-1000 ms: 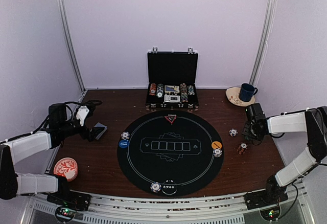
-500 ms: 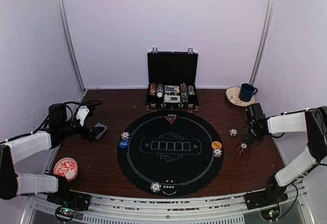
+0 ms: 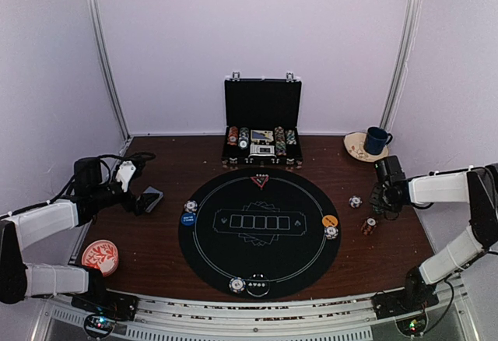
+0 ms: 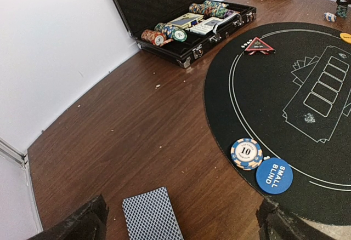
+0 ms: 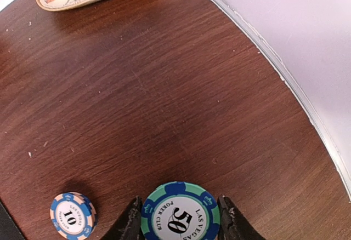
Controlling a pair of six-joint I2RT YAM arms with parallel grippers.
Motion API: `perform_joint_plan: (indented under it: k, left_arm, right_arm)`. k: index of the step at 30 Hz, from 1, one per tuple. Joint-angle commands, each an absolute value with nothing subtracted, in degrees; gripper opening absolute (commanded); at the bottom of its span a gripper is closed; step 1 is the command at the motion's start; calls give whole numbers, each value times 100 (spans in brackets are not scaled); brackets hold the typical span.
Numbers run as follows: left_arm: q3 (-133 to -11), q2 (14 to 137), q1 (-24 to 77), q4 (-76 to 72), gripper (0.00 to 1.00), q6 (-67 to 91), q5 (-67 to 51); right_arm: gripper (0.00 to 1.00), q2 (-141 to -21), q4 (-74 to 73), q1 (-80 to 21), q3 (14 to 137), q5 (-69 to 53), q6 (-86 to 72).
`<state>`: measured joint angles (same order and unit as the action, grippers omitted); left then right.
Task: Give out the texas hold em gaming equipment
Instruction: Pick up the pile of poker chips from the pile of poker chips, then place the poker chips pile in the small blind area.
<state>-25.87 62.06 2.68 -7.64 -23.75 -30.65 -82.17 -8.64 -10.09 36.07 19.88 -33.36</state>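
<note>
My right gripper (image 5: 180, 210) is shut on a teal "50" poker chip (image 5: 178, 218), one finger against each side of its rim; I cannot tell whether it is off the table. A white-and-blue "10" chip (image 5: 73, 215) lies just left of it. In the top view the right gripper (image 3: 382, 201) is right of the black round mat (image 3: 257, 259). My left gripper (image 4: 181, 213) is open, well above the table near the grey-blue-backed cards (image 4: 151, 218), which lie nearer its left finger. Chips and button discs sit round the mat's edge, with the blue small-blind disc (image 4: 273, 175) and the red triangle marker (image 4: 259, 45).
The open black briefcase (image 3: 262, 127) with rows of chips stands behind the mat. A blue mug (image 3: 377, 139) on a saucer is at the back right. A short reddish chip stack (image 3: 369, 226) stands near the right gripper. A red-and-white dish (image 3: 100, 255) lies front left.
The right gripper's fingers have come together onto the teal chip. The left arm and the cards have not moved.
</note>
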Motion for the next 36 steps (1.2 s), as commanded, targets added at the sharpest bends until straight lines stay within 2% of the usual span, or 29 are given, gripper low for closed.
perform_joint_plan:
  k: [1, 10, 19, 27, 36]
  left_arm:
    - [-2575, 6231, 279, -993, 98, -2417, -3138]
    - [-2575, 6262, 276, -1009, 98, -2417, -3132]
    - [-2584, 6324, 281, -1028, 98, -2417, -3087]
    - [-2571, 6227, 279, -1002, 98, -2416, -3095]
    - [-2571, 6214, 277, -1002, 98, -2410, -3090]
  right_arm:
    - [38, -7948, -784, -1004, 3599, 2057, -3281]
    - [38, -7743, -914, -1649, 3786, 2363, -3218]
    - [38, -7979, -1208, -3315, 4801, 2689, -3165]
    - [39, -9786, -1512, -4736, 6903, 2975, -2819]
    - [39, -12366, -1876, -5357, 9950, 2503, -2485]
